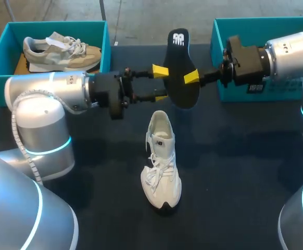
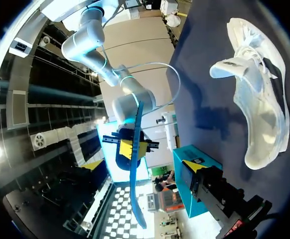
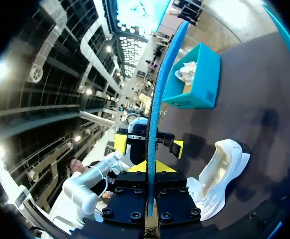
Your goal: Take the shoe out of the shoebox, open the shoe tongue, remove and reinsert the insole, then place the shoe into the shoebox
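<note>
While pinching the thin black foam insole [image 1: 178, 62] edge-on in the right claw [image 3: 147, 172], with the left claw [image 1: 160, 83] spread wide just beside it, risks a slip; if released early, could fall past the white lace-up sneaker [image 1: 162, 166] standing on the dark table [image 1: 235, 156] below.

Dark navy table [image 1: 245, 172], matte top; soft blurred shadows lie on it; lighting even.

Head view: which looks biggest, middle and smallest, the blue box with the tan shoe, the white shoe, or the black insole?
1. The blue box, plainly largest.
2. The white shoe, a little longer than the insole.
3. The black insole, smallest, but it is held up nearer the camera, so this last pair is unsure.
</note>
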You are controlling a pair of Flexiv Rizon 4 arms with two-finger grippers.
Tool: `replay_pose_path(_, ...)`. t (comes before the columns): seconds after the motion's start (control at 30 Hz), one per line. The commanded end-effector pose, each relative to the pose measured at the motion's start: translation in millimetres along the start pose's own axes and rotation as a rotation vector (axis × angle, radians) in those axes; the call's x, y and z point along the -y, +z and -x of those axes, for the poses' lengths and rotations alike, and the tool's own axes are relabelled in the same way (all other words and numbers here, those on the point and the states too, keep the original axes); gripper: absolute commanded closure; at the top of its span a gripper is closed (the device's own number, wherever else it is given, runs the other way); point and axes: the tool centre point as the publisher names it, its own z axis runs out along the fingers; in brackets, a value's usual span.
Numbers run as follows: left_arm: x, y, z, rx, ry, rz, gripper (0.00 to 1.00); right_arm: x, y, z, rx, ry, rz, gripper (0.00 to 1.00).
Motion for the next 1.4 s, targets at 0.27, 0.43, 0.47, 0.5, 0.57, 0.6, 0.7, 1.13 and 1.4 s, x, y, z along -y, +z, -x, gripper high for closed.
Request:
replay_pose_path(0.27, 9.6, -47.6, 14.0, -0.051, -0.103, -0.033, 0.0, -3.7, -11.8, -12.6, -0.006, -0.163, 0.053, 1.0)
replay_pose_path(0.43, 16.2, -60.0, 17.6, -0.058, -0.251, -0.044, 0.0, -5.8, -13.6, -16.3, 0.005, -0.214, 0.052, 1.0)
replay_pose_path(0.47, 19.1, -63.2, 18.1, -0.061, -0.333, -0.034, 0.0, -5.8, -13.4, -17.5, 0.007, -0.229, 0.05, 1.0)
replay_pose_path(0.5, 21.0, -65.8, 18.5, -0.071, -0.413, -0.028, 0.0, -5.7, -13.2, -18.6, 0.005, -0.246, 0.05, 1.0)
replay_pose_path(0.57, 23.9, -70.6, 17.5, -0.085, -0.513, -0.009, 0.0, -4.9, -13.0, -21.5, 0.008, -0.283, 0.049, 1.0)
replay_pose_path(0.6, 24.3, -72.2, 17.6, -0.084, -0.57, 0.001, 0.0, -4.4, -13.3, -22.8, 0.006, -0.299, 0.048, 1.0)
replay_pose_path(0.7, 25.8, -75.2, 18.5, -0.078, -0.686, 0.017, 0.0, -2.9, -13.3, -28.0, 0.006, -0.36, 0.047, 1.0)
replay_pose_path(1.13, 17.1, -81.6, -1.3, -0.055, -0.923, 0.168, 0.0, 1.4, -12.7, -40.8, -0.159, -0.536, 0.041, 1.0)
replay_pose_path(1.4, 17.1, -81.6, -1.3, -0.055, -0.923, 0.168, 0.0, 1.4, -12.7, -40.8, -0.159, -0.536, 0.041, 1.0)
